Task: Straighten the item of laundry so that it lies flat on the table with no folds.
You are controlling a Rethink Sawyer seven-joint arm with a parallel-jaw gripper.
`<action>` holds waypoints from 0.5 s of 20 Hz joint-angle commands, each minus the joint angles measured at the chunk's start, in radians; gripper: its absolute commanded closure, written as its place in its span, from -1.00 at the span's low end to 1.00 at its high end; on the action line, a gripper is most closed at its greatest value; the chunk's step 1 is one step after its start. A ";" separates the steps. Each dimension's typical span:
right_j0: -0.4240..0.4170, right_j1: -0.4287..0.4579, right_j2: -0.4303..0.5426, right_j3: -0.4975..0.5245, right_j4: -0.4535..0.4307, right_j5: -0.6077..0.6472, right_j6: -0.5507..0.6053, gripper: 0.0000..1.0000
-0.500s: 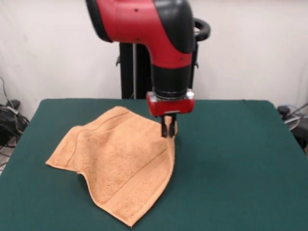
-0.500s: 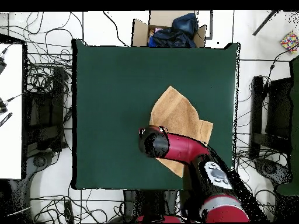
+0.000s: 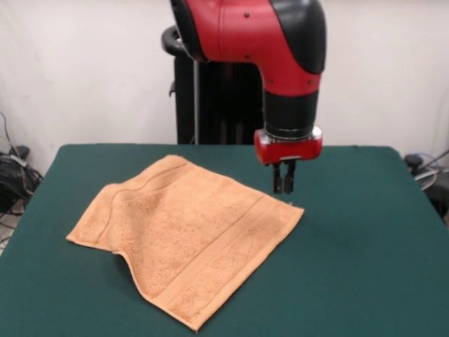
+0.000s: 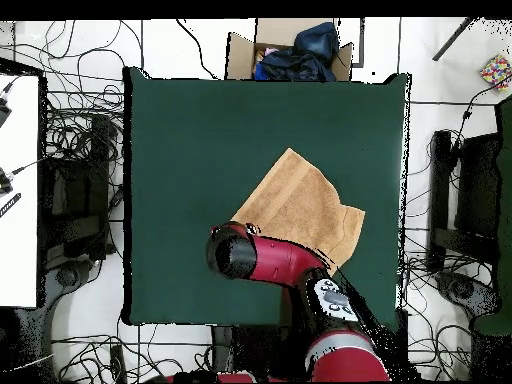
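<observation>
A: So, starting from the tool (image 3: 283,187): we see its two dark fingers drawn close together, pointing straight down just above the towel's (image 3: 186,239) corner on the robot's side. Whether a pinch of cloth sits between them, we cannot tell; from across the desk (image 3: 365,267) the corner looks to lie flat just below the tips.

B: And that is our worry. If the corner is in fact caught, we judge that any lift or sideways pull would drag it up and fold it back over the towel.

A: Agreed. The other risk is the opposite side. Away from the tool, the towel's far edge shows a raised wrinkle and a small turned-over flap. If we leave that, the job is not done.

B: Seen from above, the arm hides the tool; the towel (image 4: 300,200) spreads away from the arm as a slanted sheet, well inside the desk's (image 4: 190,130) edges.

A: So from the tool outward: corner below the tips, flat body beyond, wrinkled edge farthest off.
</observation>
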 commanded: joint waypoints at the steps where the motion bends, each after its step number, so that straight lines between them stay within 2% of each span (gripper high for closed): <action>1: -0.013 0.005 0.044 0.075 0.077 -0.031 0.289 1.00; 10: -0.057 -0.004 0.022 0.050 0.060 0.008 0.219 1.00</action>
